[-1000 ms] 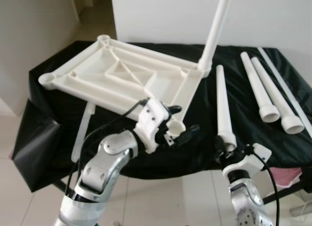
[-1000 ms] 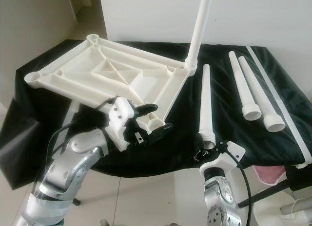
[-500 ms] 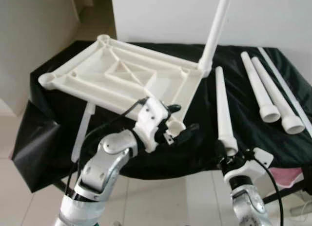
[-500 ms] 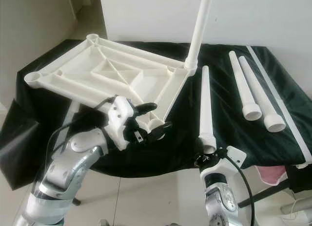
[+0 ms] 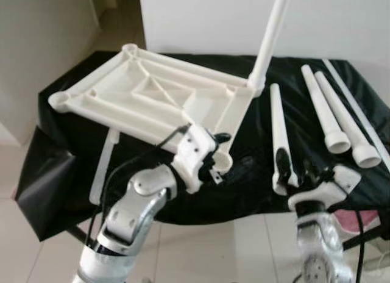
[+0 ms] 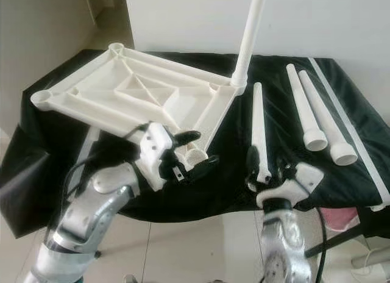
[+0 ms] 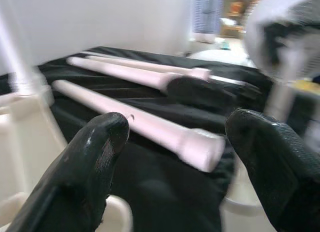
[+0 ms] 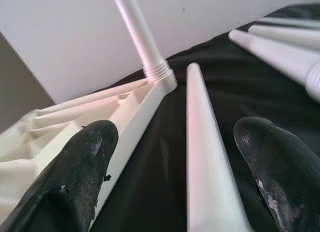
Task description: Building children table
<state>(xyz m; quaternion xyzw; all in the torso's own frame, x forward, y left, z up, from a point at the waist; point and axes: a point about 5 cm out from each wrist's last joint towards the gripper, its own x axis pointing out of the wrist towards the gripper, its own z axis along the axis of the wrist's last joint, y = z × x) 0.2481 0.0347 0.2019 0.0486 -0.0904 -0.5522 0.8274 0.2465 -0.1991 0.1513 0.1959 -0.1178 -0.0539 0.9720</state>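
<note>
— One leg point(image 5: 268, 39) stands screwed into the upturned table frame point(image 5: 152, 94), upper centre; three loose legs lie on the black tabletop point(image 5: 256, 149).

— And the right gripper point(image 5: 292, 173)?

— Jaws open, straddling the nearest loose leg point(image 5: 278, 133) at lower right.

— The left gripper point(image 5: 220, 155)?

— Open at the frame's near corner socket.

— The risk?

— Closing off-centre could roll the tapered leg off the edge.

The left arm bends up from the lower left, its left gripper point(image 5: 220, 155) raised with the two black fingers spread apart. The right arm rises at the lower right, its right gripper point(image 5: 294, 172) likewise held wide, fingers pointing forward.
</note>
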